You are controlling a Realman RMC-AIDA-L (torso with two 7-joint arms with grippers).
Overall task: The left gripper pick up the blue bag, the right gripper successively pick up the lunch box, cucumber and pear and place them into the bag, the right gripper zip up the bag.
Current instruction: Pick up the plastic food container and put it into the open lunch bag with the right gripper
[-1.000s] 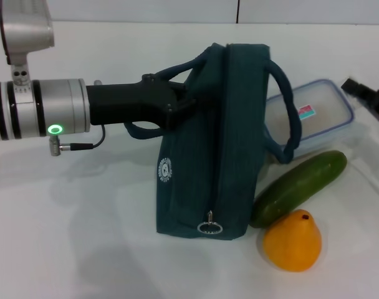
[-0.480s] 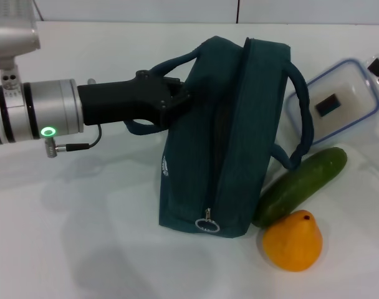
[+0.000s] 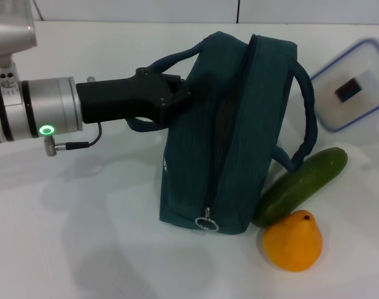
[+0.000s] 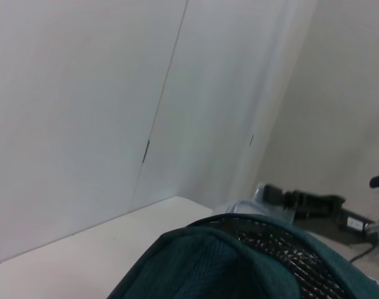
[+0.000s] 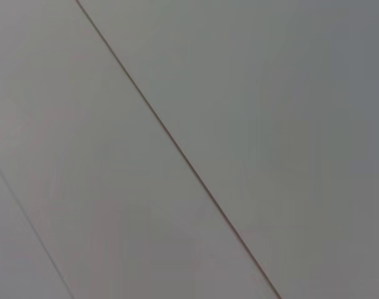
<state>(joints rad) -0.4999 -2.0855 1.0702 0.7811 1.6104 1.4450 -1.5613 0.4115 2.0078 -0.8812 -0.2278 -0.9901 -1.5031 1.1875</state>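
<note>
Left pincer (image 3: 177, 99): centre-left of the head view, pressed together on the near rope handle of the blue bag (image 3: 233, 137), which over the last second has tipped slightly toward the frame's right, its mouth gaping enough in the left wrist view to show foil lining. Lunch box (image 3: 355, 84): upper right of frame, now lifted clear of the desk (image 3: 83, 237) and tilted, where a second ago it lay flat behind the bag; presumably carried by the right pincer, which is out of view. Cucumber (image 3: 300, 185): lower right, leaning against the bag's side, unmoved. Pear (image 3: 293, 240): just below the cucumber, unmoved. Judgement: bag held ready; first item in transit toward the opening; cucumber, pear and zipping still outstanding.
</note>
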